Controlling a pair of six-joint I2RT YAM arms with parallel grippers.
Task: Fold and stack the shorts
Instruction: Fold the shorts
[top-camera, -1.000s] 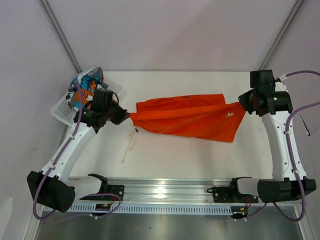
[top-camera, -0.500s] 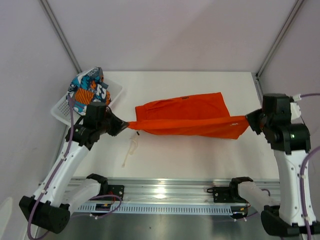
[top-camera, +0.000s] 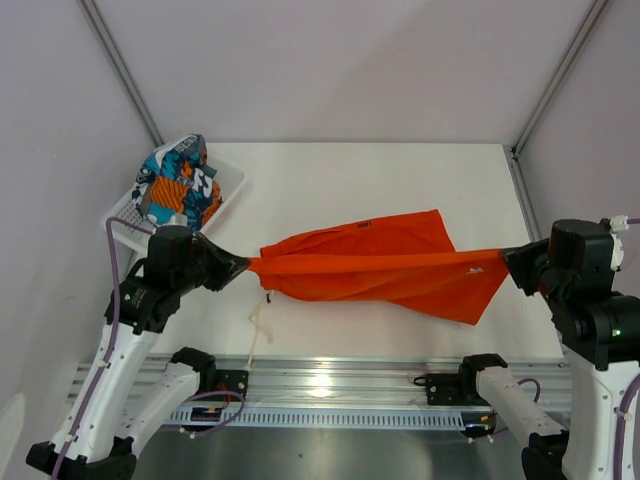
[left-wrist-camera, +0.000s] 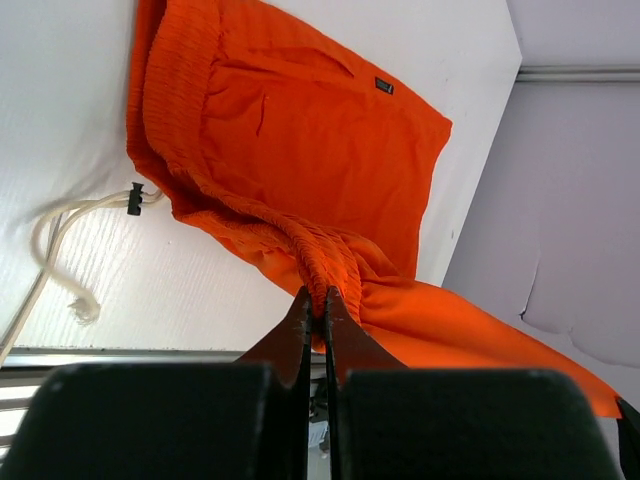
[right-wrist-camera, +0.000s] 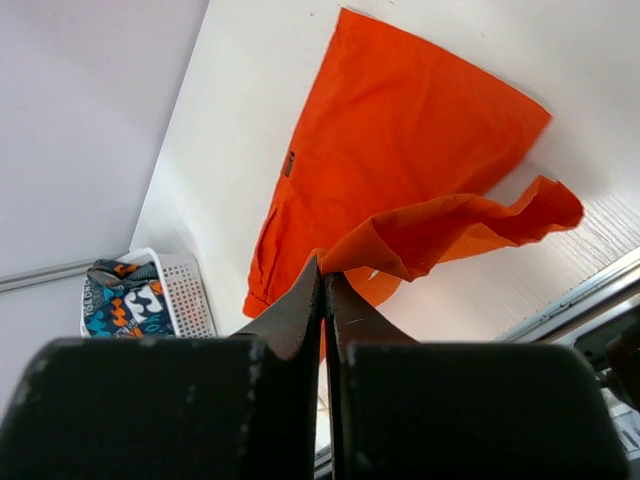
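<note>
The orange shorts (top-camera: 375, 262) hang stretched between my two grippers above the white table (top-camera: 330, 175). My left gripper (top-camera: 245, 265) is shut on the bunched elastic waistband (left-wrist-camera: 325, 265). My right gripper (top-camera: 508, 256) is shut on a leg hem (right-wrist-camera: 400, 240) at the other end. The far half of the shorts (left-wrist-camera: 310, 110) lies on the table. Their white drawstring (top-camera: 258, 325) trails down toward the table's front edge. The patterned shorts (top-camera: 178, 180) sit bunched in the white mesh basket (top-camera: 228, 178) at the back left.
The basket (right-wrist-camera: 185, 290) stands at the table's left edge, just behind my left arm. A metal rail (top-camera: 330, 385) with both arm bases runs along the front. Grey walls enclose the table at the back and both sides.
Both grippers have pulled toward the front of the table, dragging the orange shorts nearer and stretching them taut. The drawstring slid forward with them.
</note>
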